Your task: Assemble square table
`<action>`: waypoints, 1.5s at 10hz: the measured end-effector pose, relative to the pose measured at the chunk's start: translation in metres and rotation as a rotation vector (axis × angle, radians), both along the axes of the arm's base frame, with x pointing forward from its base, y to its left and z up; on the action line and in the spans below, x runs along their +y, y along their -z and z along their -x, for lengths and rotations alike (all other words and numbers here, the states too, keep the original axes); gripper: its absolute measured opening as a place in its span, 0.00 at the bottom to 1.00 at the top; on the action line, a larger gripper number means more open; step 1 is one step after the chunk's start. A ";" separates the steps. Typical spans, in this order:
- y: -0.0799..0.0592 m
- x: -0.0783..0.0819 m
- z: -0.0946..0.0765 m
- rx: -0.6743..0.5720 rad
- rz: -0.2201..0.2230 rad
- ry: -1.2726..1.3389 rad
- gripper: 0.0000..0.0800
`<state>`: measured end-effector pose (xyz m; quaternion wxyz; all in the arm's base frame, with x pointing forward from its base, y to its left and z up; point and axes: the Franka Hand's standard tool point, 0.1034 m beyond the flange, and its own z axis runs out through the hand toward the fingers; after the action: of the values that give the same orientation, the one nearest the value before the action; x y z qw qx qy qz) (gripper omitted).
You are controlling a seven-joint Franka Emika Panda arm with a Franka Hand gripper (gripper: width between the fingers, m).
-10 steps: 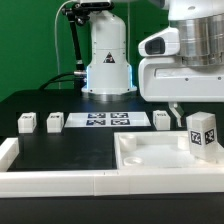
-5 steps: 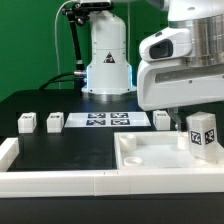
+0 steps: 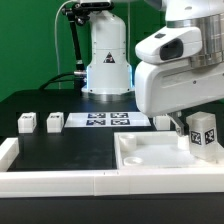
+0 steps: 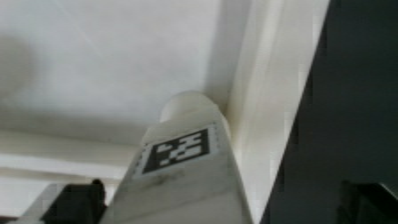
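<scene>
The square table top [image 3: 150,158] lies at the front of the exterior view's right, rim up. One white tagged leg [image 3: 203,133] stands upright at its near right corner. My gripper [image 3: 191,126] comes down on this leg from above, and one dark finger [image 3: 180,125] shows at its left side. In the wrist view the leg [image 4: 187,160] stands in the gap between my two dark fingers [image 4: 71,203], and the gripper [image 4: 217,208] is open around it. The top's raised rim [image 4: 267,90] runs alongside the leg. Three more legs [image 3: 27,122] [image 3: 54,122] [image 3: 162,120] stand in a row on the black table.
The marker board [image 3: 105,121] lies flat between the loose legs. A long low white border rail [image 3: 50,182] runs along the front and the left. The robot's white base [image 3: 108,60] stands at the back centre.
My arm's white body has turned, and the finger has stayed beside the leg. The leg has stayed in the same corner.
</scene>
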<state>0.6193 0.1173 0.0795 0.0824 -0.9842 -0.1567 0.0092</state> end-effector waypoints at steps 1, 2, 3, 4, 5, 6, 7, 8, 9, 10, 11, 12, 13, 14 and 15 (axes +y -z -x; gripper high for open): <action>0.000 0.000 0.000 -0.004 -0.001 -0.023 0.81; 0.000 0.000 0.000 -0.004 -0.001 -0.031 0.65; 0.001 0.000 0.000 -0.004 -0.002 -0.029 0.48; 0.001 -0.002 0.000 -0.004 0.001 -0.027 0.48; 0.001 -0.004 0.000 -0.004 0.001 -0.025 0.37; 0.001 -0.004 0.000 -0.003 0.001 -0.020 0.37; 0.001 -0.004 0.000 0.000 0.002 -0.004 0.37; 0.002 -0.004 0.000 0.000 0.002 -0.003 0.37; 0.002 -0.004 0.000 0.003 0.001 0.014 0.37; 0.002 -0.004 0.000 0.018 0.007 0.126 0.37; 0.002 -0.004 -0.001 0.022 0.011 0.231 0.37; 0.002 -0.003 0.000 0.037 0.016 0.352 0.37; 0.003 -0.003 -0.001 0.056 0.023 0.481 0.37; 0.003 -0.003 -0.001 0.071 0.027 0.581 0.37; 0.003 -0.003 -0.001 0.085 0.030 0.670 0.37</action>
<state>0.6200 0.1144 0.0769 0.0727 -0.9808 0.1791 0.0250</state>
